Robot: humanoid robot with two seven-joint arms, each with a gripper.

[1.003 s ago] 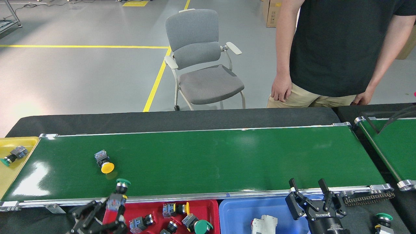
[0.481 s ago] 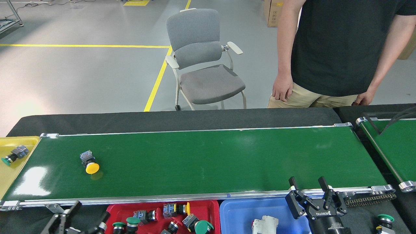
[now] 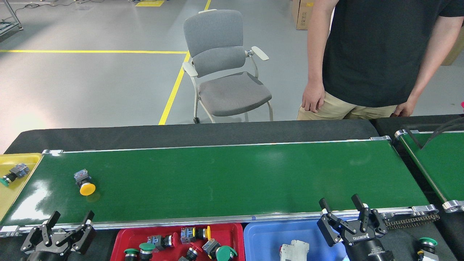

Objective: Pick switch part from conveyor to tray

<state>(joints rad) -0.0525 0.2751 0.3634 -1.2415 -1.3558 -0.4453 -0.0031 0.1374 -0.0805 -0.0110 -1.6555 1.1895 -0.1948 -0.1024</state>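
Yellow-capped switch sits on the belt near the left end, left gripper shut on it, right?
Not quite. The head view shows the yellow-capped switch lying free on the conveyor near its left end; the left gripper is open, empty, and short of the belt.

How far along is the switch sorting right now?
Done: several switch parts lie in the red tray. In hand: nothing; the left gripper and right gripper are both open and empty. Left: the yellow-capped switch on the conveyor.
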